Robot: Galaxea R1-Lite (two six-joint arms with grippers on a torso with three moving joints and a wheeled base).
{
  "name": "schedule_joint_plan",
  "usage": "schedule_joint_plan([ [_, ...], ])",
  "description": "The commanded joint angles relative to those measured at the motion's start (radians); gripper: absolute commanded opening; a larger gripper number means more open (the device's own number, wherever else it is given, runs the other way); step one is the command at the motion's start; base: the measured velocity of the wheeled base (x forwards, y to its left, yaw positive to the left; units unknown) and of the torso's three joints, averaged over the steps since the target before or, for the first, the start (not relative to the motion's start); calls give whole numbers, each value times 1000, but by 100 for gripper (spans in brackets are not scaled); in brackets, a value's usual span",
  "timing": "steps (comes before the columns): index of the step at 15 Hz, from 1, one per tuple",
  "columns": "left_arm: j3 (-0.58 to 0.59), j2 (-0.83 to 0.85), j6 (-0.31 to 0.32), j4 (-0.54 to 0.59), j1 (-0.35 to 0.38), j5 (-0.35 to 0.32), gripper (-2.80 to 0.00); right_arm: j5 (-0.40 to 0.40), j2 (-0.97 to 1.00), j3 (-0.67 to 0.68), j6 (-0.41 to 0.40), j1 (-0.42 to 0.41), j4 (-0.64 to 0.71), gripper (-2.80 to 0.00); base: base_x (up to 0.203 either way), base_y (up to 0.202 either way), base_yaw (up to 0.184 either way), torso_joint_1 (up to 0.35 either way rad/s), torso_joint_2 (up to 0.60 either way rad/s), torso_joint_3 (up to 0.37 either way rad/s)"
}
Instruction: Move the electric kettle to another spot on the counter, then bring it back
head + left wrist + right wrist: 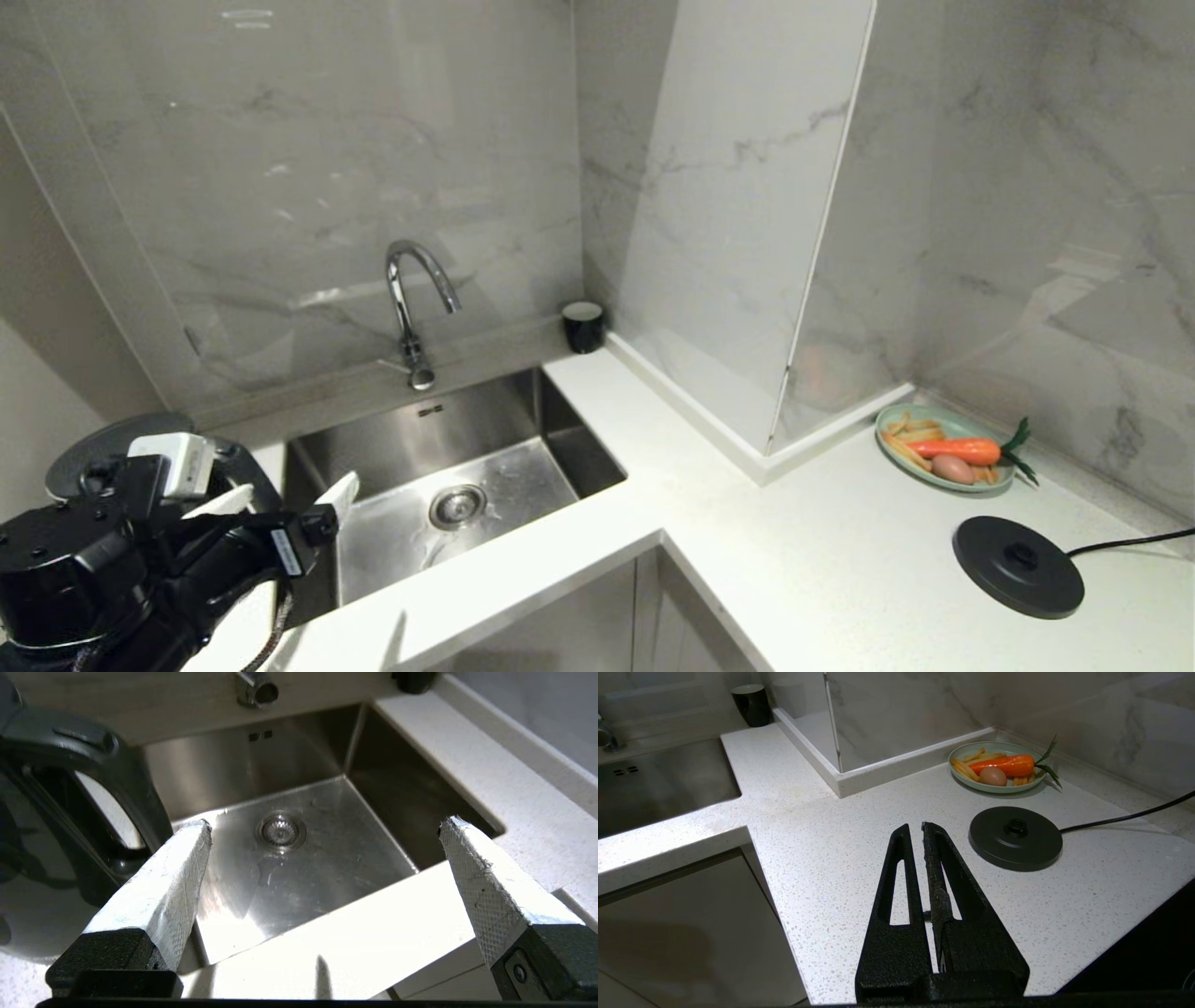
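The electric kettle [93, 446] stands on the counter [747, 523] left of the sink, mostly hidden behind my left arm; only its round lid and part of its handle show in the head view. In the left wrist view its black loop handle [117, 774] arches just beside one white finger [173, 877]. My left gripper [325, 825] is open, with nothing between its fingers, and hangs over the sink's front edge to the right of the handle [291, 493]. My right gripper [916, 827] is shut and empty, low over the counter [822, 849] near the black base disc.
The steel sink [560, 439] with its tap [411, 299] lies beside the kettle. A small black cup [583, 325] stands at the wall corner. The corded base disc [1018, 567] and a green plate [896, 415] of vegetables sit on the right-hand counter.
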Motion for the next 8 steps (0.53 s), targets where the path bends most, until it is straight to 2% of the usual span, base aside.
schedule_joint_plan([
  [1, 1, -66, 16, -6, -24, 13, 0, 0, 0, 0, -1, 0, 0, -280, 0, 0, 0, 0, 0, 0],
  [2, 1, -99, 39, 9, -40, 29, 0, 0, 0, 0, -1, 0, 0, -280, 0, 0, 0, 0, 0, 0],
  [3, -1, -139, 69, 46, -66, 60, -280, 0, 0, 0, -1, 0, 0, -280, 0, 0, 0, 0, 0, 0],
  [5, -11, -226, 94, 113, -99, 94, -280, 0, 0, 0, -1, 0, 0, -280, 0, 0, 0, 0, 0, 0],
  [8, -27, -345, 140, 206, -103, 111, -280, 0, 0, 0, -1, 0, 1, -280, 0, 0, 0, 0, 0, 0],
])
